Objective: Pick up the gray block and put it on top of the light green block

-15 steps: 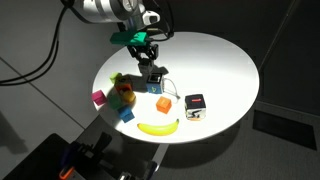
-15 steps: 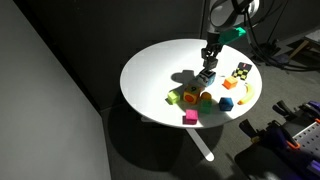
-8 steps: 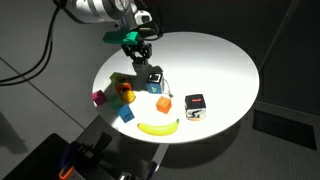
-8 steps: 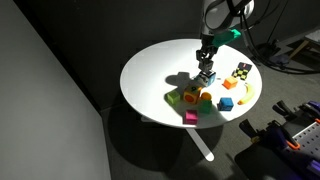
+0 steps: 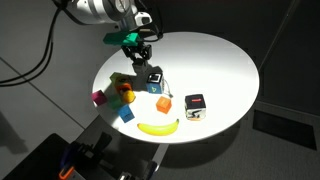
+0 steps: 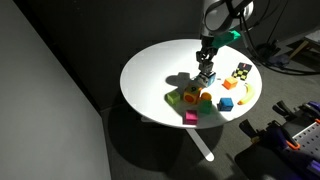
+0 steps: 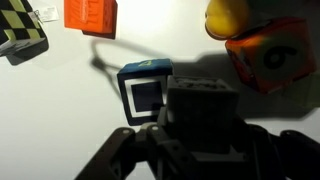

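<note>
In the wrist view my gripper [image 7: 204, 135] is shut on the gray block [image 7: 205, 100], a plain dark cube held between the jaws above the table. The blue cube with a white face [image 7: 145, 92] sits just beside it on the table. In both exterior views the gripper [image 5: 142, 67] [image 6: 205, 67] hangs over the white round table, next to the blue cube [image 5: 155, 80]. The light green block [image 5: 121, 92] stands in the cluster at the table's edge, a short way from the gripper. It also shows in an exterior view [image 6: 189, 98].
On the table [image 5: 215, 60] lie an orange block [image 5: 163, 104], a red-black-white cube [image 5: 195, 104], a banana [image 5: 157, 127], a magenta block [image 5: 98, 98] and a small blue block [image 5: 126, 114]. A red-orange marked face [image 7: 268, 58] and something yellow [image 7: 228, 15] show in the wrist view.
Over the last second the gripper moved a little toward the block cluster, away from the blue cube. It has held still for the last half second.
</note>
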`<action>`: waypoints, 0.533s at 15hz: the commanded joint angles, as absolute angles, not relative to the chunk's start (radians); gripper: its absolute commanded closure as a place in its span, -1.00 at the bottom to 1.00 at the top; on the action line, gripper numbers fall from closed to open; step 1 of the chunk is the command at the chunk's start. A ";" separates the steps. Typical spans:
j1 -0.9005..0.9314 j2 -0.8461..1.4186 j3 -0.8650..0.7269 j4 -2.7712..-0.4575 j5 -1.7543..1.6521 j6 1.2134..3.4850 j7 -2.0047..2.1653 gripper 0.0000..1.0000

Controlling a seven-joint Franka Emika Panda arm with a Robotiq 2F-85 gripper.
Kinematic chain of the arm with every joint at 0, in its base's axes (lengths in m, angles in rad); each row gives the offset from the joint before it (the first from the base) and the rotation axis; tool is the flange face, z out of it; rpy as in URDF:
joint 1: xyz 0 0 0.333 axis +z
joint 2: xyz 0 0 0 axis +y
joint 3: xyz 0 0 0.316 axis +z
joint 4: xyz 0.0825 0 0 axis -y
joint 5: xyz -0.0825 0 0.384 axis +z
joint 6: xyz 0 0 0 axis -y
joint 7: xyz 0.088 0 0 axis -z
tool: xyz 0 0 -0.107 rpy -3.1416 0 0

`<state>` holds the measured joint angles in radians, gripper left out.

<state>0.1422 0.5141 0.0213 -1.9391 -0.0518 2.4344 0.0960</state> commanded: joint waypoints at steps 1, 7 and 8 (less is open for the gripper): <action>0.137 0.514 0.027 -1.937 -0.055 2.431 0.098 -0.11; 0.153 0.504 0.046 -1.938 -0.067 2.416 0.079 0.39; 0.158 0.503 0.050 -1.937 -0.070 2.413 0.077 0.39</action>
